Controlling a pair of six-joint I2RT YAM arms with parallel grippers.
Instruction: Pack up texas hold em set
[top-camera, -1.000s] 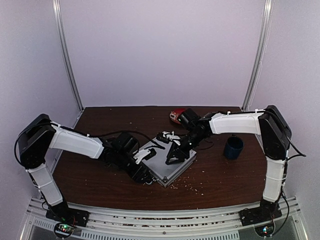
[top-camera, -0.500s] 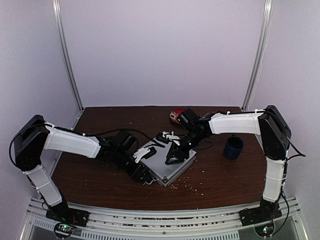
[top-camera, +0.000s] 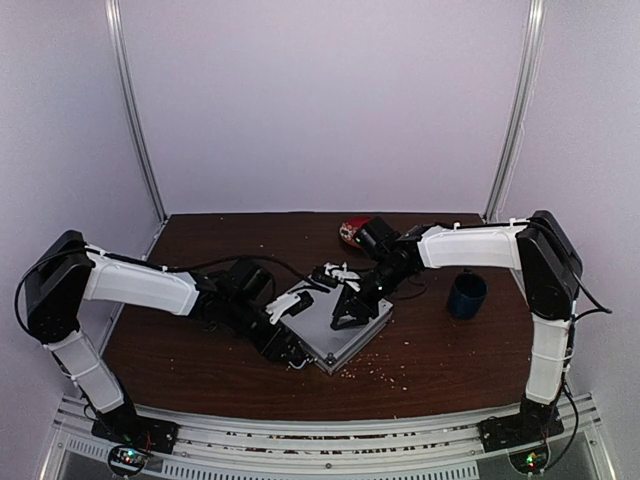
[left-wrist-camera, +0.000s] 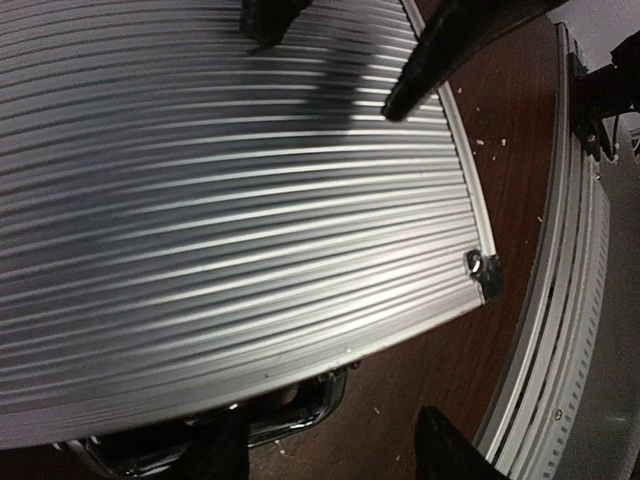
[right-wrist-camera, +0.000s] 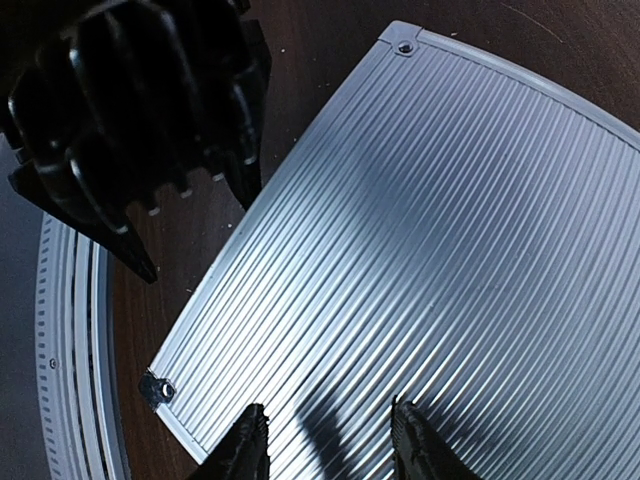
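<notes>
The silver ribbed aluminium case (top-camera: 330, 328) lies flat on the brown table with its lid down. Chips, card decks and dice are out of view. My left gripper (top-camera: 286, 346) is open at the case's near-left edge. In the left wrist view (left-wrist-camera: 330, 452) its fingers straddle the end of the case's handle under the lid's rim (left-wrist-camera: 300, 200). My right gripper (top-camera: 345, 316) is open and empty, low over the lid. In the right wrist view (right-wrist-camera: 330, 445) its fingertips (right-wrist-camera: 245, 445) hang just above the ribbed lid (right-wrist-camera: 430, 230).
A red round plate (top-camera: 354, 231) sits at the back behind the right arm. A dark blue mug (top-camera: 466, 295) stands right of the case. Small pale crumbs (top-camera: 385, 372) dot the table near the front. The metal rail (left-wrist-camera: 560, 330) runs along the table's near edge.
The left arm's shoulder and elbow have shifted slightly left and lower. Its gripper stays at the case's edge. The right arm and the case have not moved.
</notes>
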